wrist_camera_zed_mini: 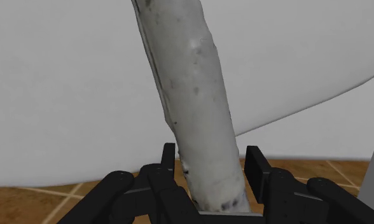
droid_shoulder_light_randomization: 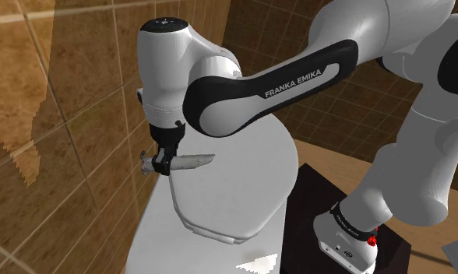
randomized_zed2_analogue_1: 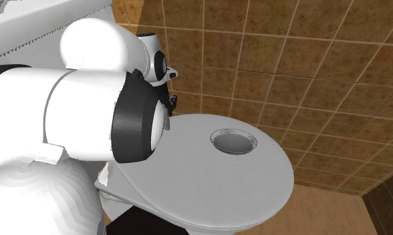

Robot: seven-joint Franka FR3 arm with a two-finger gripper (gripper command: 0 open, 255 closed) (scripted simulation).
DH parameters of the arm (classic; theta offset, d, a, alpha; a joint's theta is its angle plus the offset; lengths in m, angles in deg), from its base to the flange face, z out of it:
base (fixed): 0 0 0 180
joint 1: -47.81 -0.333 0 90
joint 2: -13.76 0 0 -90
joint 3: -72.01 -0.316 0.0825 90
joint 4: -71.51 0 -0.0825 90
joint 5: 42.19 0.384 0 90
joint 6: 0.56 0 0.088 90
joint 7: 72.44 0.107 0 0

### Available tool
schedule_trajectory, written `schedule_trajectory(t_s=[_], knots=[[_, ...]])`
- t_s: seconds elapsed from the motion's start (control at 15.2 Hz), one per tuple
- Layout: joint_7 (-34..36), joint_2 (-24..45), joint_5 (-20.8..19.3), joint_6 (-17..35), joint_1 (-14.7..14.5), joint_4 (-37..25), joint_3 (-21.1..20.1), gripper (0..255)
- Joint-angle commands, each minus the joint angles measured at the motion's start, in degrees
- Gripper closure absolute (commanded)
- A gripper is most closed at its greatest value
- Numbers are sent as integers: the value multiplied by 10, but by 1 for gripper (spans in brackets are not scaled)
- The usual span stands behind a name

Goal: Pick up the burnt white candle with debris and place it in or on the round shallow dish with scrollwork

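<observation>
We see soft, even light, a mild sheen on the white arm (droid_shoulder_light_randomization: 165, 70), grey shading on its underside, mid-bright brown tiles (randomized_zed2_analogue_1: 289, 53), a paler jagged patch (droid_shoulder_light_randomization: 17, 93) at the shoulder view's upper left, the candle (wrist_camera_zed_mini: 192, 95) evenly lit.

candle look: long off-white stick (wrist_camera_zed_mini: 192, 95), dark specks, sooty smudges
candle pose: roughly level, longer end poking out one side
candle place: clasped between gripper (wrist_camera_zed_mini: 211, 153) jaws, lifted above white rounded lid (randomized_zed2_analogue_1: 208, 180)
dish look: round, shallow (randomized_zed2_analogue_1: 234, 143), grey inside, patterned rim
dish place: flat on lid, well apart from candle
</observation>
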Motion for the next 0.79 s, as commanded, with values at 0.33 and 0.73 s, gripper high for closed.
schedule_trajectory(t_s=[0.33,0.73], knots=[[-10,-19,13,-39,3,-22,-5,255],[-19,-35,23,-79,4,-49,-8,255]])
